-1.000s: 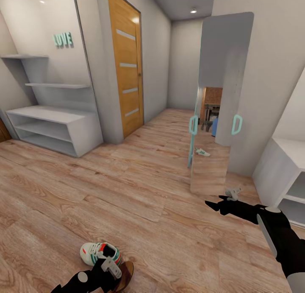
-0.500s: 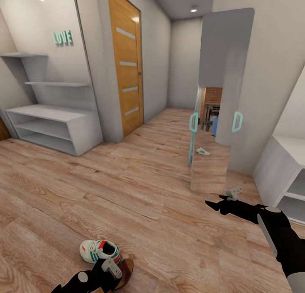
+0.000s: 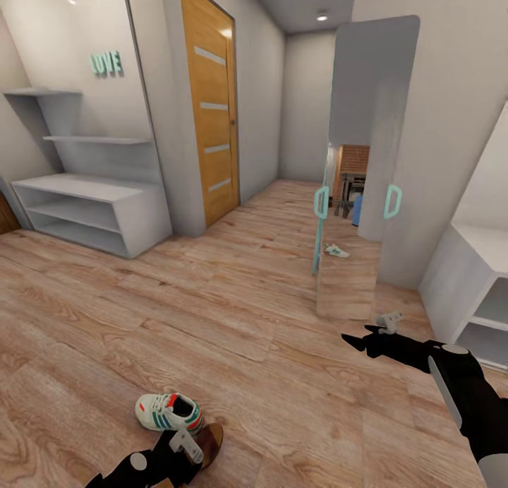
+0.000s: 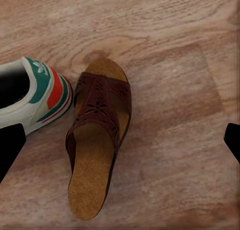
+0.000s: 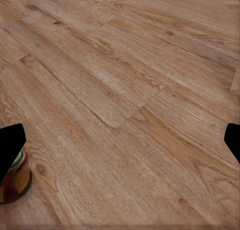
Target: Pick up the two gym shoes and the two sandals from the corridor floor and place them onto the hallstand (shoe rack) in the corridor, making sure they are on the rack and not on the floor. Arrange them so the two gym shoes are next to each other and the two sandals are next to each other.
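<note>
One gym shoe (image 3: 168, 412), cream with teal stripes and a red-orange heel, lies on the corridor floor (image 3: 247, 318) near me. A dark-brown sandal (image 3: 212, 438) lies right beside it, partly hidden by my left gripper (image 3: 185, 454). The left wrist view looks down on the sandal (image 4: 97, 140) and the gym shoe (image 4: 32, 98). There my left gripper (image 4: 120, 142) is open, above the sandal and not touching it. My right gripper (image 3: 356, 336) hovers open over bare floor to the right. The hallstand (image 3: 92, 205) stands at the far left with its shelves bare.
A tall mirrored door (image 3: 360, 170) with teal handles stands ahead on the right, and a small shoe shape (image 3: 336, 251) shows in it. A grey cabinet (image 3: 473, 290) sits at the right edge. A wooden door (image 3: 212, 114) is past the hallstand. The right wrist view holds floor planks (image 5: 130, 100).
The whole head view has shifted slightly, so the camera moved. Both arms keep their places in the picture, and the shoe and sandal lie as before.
</note>
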{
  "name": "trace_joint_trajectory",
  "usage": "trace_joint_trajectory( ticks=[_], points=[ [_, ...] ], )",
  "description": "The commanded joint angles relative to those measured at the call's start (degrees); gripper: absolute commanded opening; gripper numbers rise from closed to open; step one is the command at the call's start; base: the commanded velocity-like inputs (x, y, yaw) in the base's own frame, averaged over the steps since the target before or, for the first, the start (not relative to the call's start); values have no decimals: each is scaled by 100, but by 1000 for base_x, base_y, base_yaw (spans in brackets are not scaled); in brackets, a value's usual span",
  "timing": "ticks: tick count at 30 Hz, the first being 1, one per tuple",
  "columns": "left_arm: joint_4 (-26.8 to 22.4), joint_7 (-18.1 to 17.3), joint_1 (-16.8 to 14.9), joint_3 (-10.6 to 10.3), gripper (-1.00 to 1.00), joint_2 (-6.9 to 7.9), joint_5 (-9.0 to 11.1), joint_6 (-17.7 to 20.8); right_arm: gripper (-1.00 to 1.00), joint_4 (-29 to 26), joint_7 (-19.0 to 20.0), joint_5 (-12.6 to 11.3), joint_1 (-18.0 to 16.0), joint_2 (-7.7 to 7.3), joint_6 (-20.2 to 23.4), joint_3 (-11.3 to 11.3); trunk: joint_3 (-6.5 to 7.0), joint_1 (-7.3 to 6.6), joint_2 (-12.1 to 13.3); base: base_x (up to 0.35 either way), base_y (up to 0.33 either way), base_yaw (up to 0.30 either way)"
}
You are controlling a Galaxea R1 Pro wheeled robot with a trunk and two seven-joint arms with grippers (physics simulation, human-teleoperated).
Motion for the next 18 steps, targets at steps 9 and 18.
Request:
trace_joint_trajectory(
  ticks=[9,18],
  points=[
    [-3,-10,-2,3,100,-1,-60,-27,100,-5,26,1,-6,1,42,-9,-5,-2,-2,-19,0,0],
    [-3,-10,-2,7,100,5,-60,-27,100,-5,26,1,-5,1,42,-9,-5,-2,-2,-2,0,0]
  ],
)
